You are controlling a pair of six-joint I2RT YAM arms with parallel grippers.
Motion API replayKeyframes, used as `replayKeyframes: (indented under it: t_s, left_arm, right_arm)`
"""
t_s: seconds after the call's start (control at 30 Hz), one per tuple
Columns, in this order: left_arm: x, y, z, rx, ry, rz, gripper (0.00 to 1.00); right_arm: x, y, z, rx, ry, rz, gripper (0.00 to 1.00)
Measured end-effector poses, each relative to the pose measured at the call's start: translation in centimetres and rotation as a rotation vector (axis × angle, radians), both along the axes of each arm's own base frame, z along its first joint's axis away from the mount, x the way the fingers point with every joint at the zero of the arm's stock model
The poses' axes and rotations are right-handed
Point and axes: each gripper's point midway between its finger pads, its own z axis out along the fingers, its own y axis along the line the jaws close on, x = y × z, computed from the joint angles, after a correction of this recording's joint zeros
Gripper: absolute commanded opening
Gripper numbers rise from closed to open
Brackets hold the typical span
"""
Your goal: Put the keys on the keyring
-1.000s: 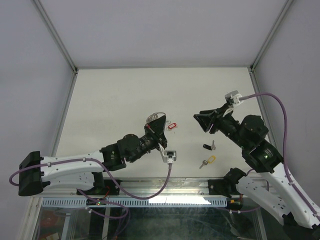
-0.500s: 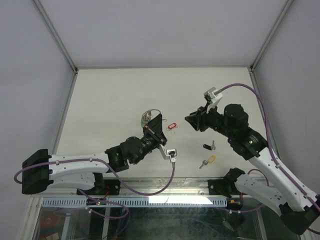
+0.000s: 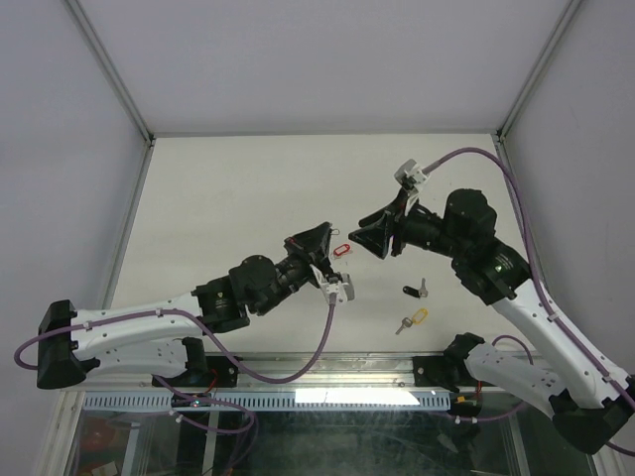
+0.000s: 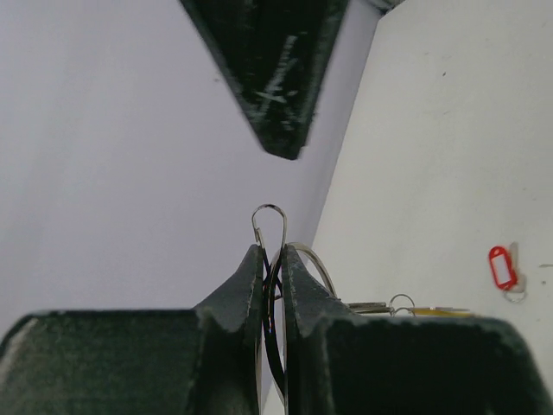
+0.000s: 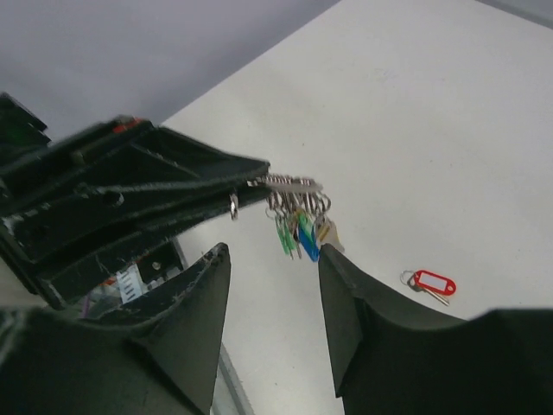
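White tabletop [image 3: 248, 188], pale walls around it. The left gripper [image 4: 270, 259] is lifted off the surface, its jaws pressed together on the wire of the keyring [image 5: 292, 183]. A bunch of keys [image 5: 298, 226] hangs from the ring (green and blue heads show). The right gripper [image 5: 272, 255] faces it just beside the ring, fingers apart with nothing between them. A red-tagged key [image 5: 430, 282] lies loose on the table below the two grippers. A black-headed key [image 3: 410, 291] and a yellow-headed key [image 3: 417, 318] lie nearer the right arm's base.
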Motion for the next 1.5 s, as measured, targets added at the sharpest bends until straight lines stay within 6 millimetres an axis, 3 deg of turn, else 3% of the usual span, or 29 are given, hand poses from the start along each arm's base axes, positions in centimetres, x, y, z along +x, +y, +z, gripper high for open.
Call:
replayKeyframes:
  t_s: [0.23, 0.4, 0.53, 0.83, 1.0, 1.5]
  left_arm:
    - [-1.3, -1.2, -1.3, -0.097, 0.181, -0.074, 0.00]
    - [-1.8, -1.7, -0.4, -0.169, 0.255, -0.106, 0.00]
    - [-2.0, -2.0, 0.3, -0.207, 0.280, -0.119, 0.00]
    - [-2.0, -2.8, 0.9, -0.227, 0.305, -0.130, 0.00]
    - [-2.0, -2.8, 0.7, -0.218, 0.311, -0.128, 0.00]
    - [-2.0, -2.8, 0.7, -0.214, 0.312, -0.127, 0.00]
  right_arm:
    - [-0.2, -0.1, 4.4, 0.056, 0.051, -0.035, 0.50]
    - [-0.9, -0.6, 5.6, 0.071, 0.098, -0.050, 0.50]
    - [-1.2, -0.6, 5.5, 0.052, 0.158, -0.047, 0.50]
    - [-2.1, 0.2, 3.0, -0.013, 0.288, 0.008, 0.42]
    - [-2.5, 0.3, 3.0, -0.013, 0.298, 0.030, 0.35]
    - [-2.1, 1.2, 2.9, -0.003, 0.315, 0.057, 0.29]
